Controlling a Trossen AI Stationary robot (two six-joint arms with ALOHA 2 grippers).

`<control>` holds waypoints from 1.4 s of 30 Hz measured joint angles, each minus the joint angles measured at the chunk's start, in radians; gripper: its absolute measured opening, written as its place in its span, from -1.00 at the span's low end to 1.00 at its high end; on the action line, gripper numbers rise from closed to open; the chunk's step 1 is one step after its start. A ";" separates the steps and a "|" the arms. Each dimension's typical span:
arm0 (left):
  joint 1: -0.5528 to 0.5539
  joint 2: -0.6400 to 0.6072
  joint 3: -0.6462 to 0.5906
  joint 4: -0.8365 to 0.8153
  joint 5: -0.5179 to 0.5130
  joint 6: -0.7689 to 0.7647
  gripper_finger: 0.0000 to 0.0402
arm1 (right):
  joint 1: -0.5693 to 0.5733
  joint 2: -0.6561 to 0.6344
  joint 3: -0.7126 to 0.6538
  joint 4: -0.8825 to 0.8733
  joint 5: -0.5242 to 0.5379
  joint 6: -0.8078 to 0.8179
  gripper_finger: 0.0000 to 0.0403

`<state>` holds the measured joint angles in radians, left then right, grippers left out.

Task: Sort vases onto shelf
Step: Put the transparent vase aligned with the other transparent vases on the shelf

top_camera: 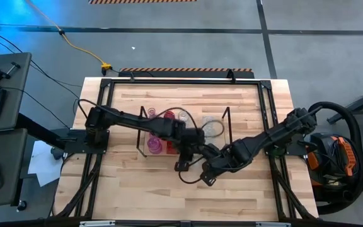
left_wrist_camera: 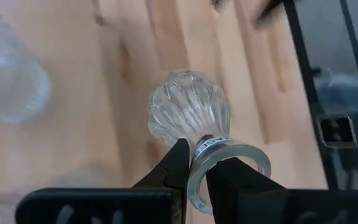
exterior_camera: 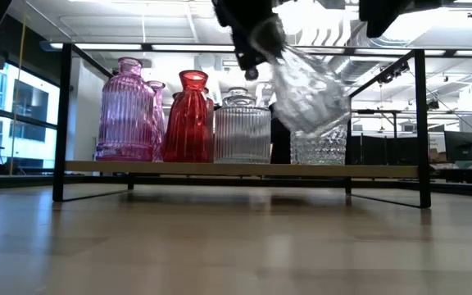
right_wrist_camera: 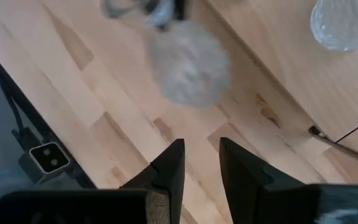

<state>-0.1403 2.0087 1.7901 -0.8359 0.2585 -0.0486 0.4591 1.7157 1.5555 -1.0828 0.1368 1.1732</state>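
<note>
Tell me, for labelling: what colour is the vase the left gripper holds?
Clear ribbed glass vase, best seen in the left wrist view.

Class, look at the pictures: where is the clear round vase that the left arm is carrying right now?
The clear round vase hangs tilted in the air, pinched at its neck by the left gripper, above the tabletop in front of the shelf.

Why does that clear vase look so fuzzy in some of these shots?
Right wrist view: the held clear vase is a soft blur, out of focus. Low view: it is smeared against bright ceiling lights. Left wrist view: sharp by the left gripper, which pinches its neck.
</note>
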 joint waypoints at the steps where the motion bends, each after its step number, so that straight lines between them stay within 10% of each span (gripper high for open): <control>1: -0.012 0.000 0.000 -0.017 0.003 0.001 -0.88 | 0.002 0.000 0.000 0.002 -0.003 0.003 -0.59; 42: -0.245 0.012 -0.055 -0.276 -0.061 -0.324 -0.88 | 0.316 0.000 0.000 0.048 -0.035 0.189 -0.59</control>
<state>-0.3849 2.0203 1.7355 -1.1116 0.1974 -0.3723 0.7751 1.7157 1.5555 -1.0348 0.1020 1.3622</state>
